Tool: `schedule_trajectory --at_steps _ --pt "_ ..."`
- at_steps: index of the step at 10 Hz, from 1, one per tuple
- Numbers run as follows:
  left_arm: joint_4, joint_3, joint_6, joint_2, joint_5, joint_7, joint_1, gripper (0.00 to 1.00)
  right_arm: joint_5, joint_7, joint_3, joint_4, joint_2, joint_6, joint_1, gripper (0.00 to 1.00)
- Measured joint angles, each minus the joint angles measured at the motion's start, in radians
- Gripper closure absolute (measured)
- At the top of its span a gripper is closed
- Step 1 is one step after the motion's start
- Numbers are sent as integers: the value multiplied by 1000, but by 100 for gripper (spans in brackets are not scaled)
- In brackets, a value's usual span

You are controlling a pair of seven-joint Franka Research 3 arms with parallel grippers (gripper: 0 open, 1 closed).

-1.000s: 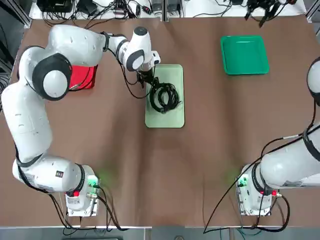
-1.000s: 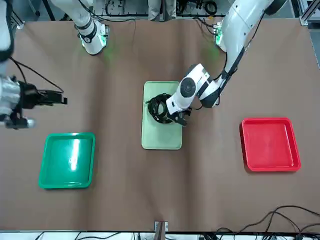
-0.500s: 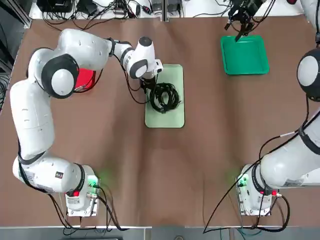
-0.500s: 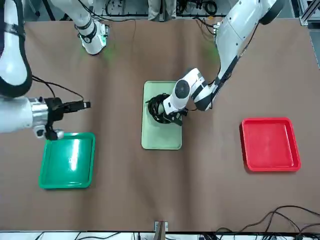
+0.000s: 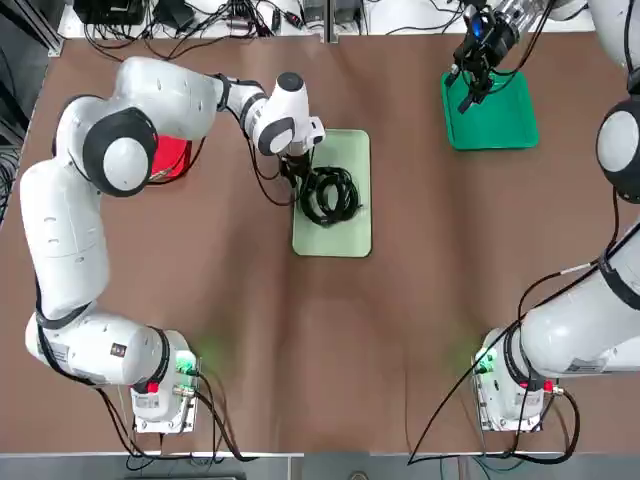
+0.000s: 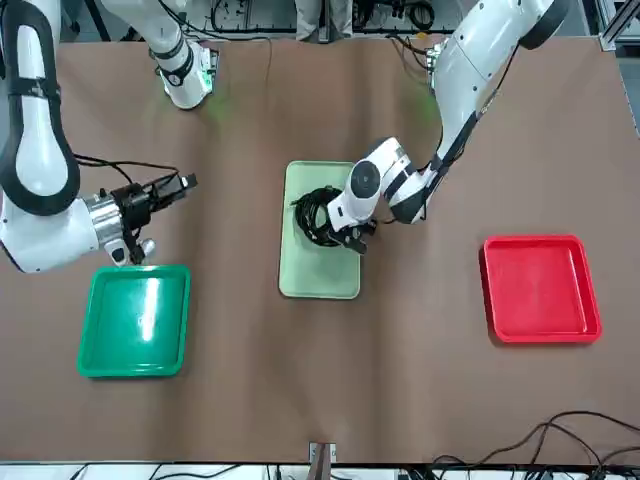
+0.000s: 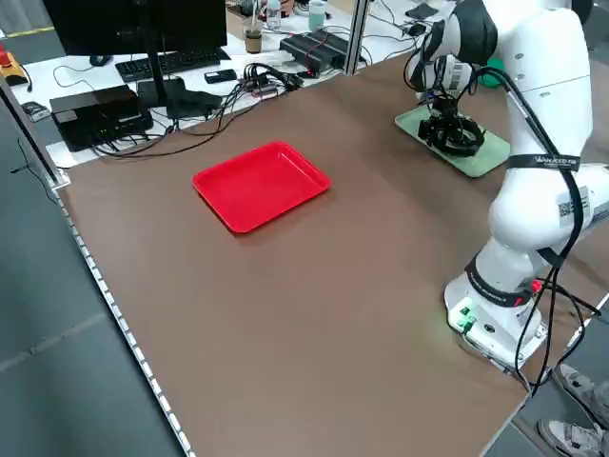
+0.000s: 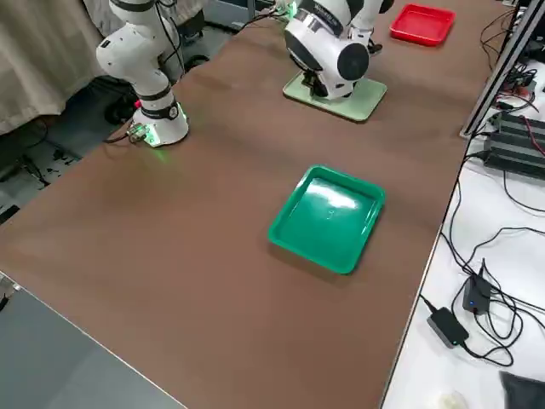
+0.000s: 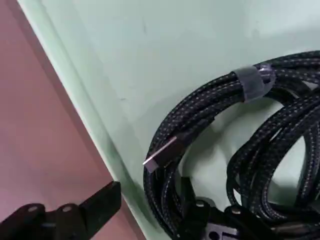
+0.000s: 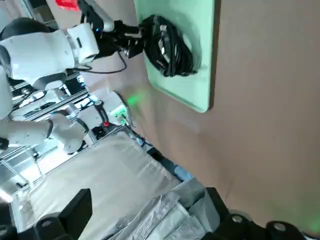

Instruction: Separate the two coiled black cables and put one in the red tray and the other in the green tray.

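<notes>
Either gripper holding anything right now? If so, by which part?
Right gripper: nothing; open in the air near the green tray. Left gripper: open at the coiled cables on the pale green tray, fingers straddling one coil's edge strands, not yet closed.

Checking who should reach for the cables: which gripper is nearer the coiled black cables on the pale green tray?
Left. The left gripper sits at the coiled black cables; the right gripper hovers far off, by the green tray.

Cables (image 5: pixel 328 195) black, braided, grey-flecked – on pale mint tray (image 5: pixel 332 232); red tray (image 6: pixel 540 288); emerald green tray (image 6: pixel 135 320); brown table (image 5: pixel 320 340).
</notes>
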Motion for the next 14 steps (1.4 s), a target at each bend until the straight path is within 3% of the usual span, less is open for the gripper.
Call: schedule_trajectory --at_steps 5,14 --pt "20 -1 -9 6 0 0 -1 40 114 -44 0 -223 -126 27 -19 0" --pt "66 -5 -59 8 1 -3 -35 40 120 -52 1 -238 -131 66 -17 0"
